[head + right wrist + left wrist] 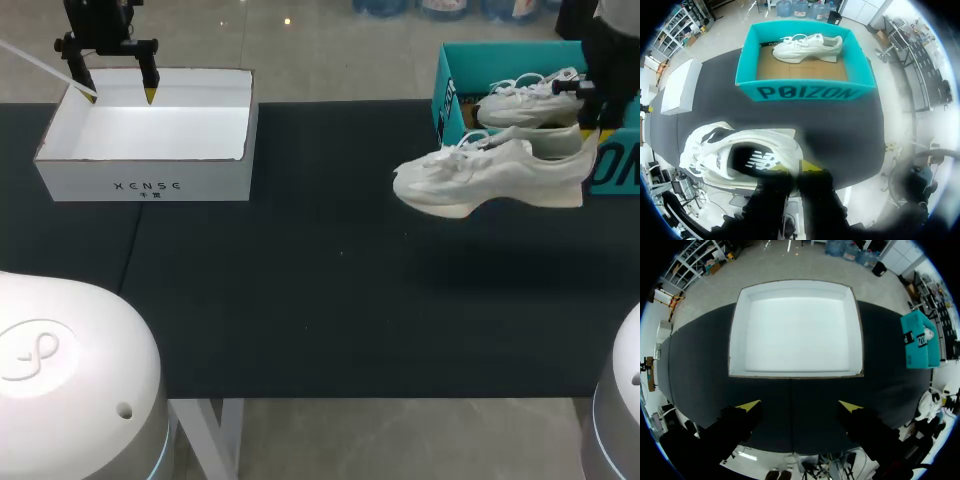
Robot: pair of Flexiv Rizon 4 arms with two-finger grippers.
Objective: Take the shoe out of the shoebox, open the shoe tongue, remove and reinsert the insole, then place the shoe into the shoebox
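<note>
A white sneaker (490, 175) hangs in the air in front of the teal shoebox (447, 85), toe pointing left. My right gripper (794, 170) is shut on the heel rim of this sneaker (740, 155), whose opening and insole show just ahead of the fingers. A second white sneaker (528, 100) lies inside the teal shoebox (805, 90), against its far wall. My left gripper (118, 96) hangs open over the white box (150, 140) at the far left, with nothing between its yellow tips (749, 405).
The white box (795, 330) is empty and open at the top. Black cloth (320, 290) covers the table between the two boxes. The table's front edge runs just ahead of my two arm bases.
</note>
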